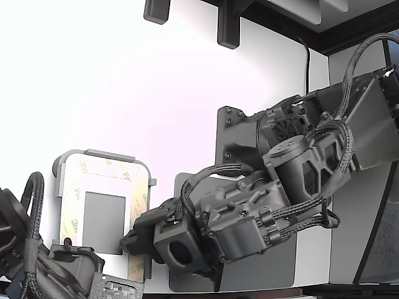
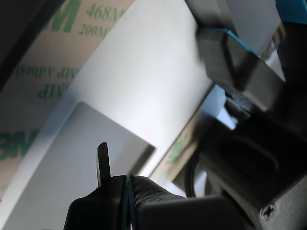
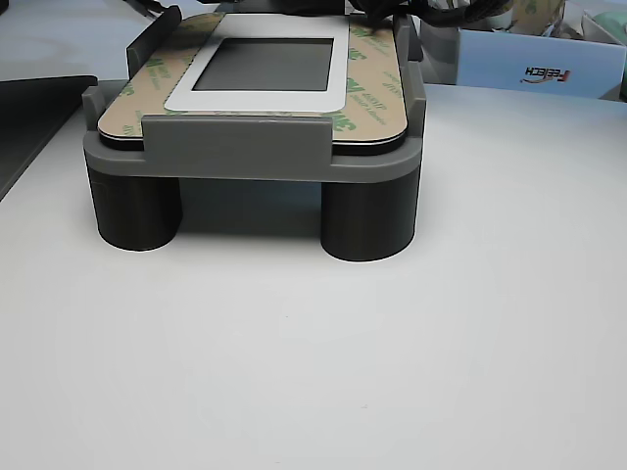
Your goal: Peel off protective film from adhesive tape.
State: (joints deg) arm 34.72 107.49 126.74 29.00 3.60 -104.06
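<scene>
Reaching in from the exterior view's right, the arm places its gripper [image 1: 132,240] at the lower right corner of the grey fixture [image 1: 62,163], as that view shows it. The fixture is a raised tray standing on round dark legs [image 3: 366,220] on the white table [image 3: 392,372]. It holds a flat part bordered by the adhesive tape [image 3: 377,93], whose face is covered by the protective film [image 1: 75,187], tan with green 3M print. Inside that border lies a pale frame [image 3: 338,64] around a dark grey rectangle [image 3: 265,64]. In the wrist view the two fingertips [image 2: 103,165] sit together near the inner corner of the pale frame, with only a thin blue-edged seam between them. The jaws appear closed; whether a film edge is pinched in that seam cannot be told. The film [image 2: 29,96] lies flat along the border in the wrist view, and a further strip [image 2: 180,151] runs beside the frame near the fingertips. In the exterior view a grey circuit board on the other arm shows just below the gripper, past the fixture's lower edge. A dark grey mat [image 1: 274,274] lies under the arm.
</scene>
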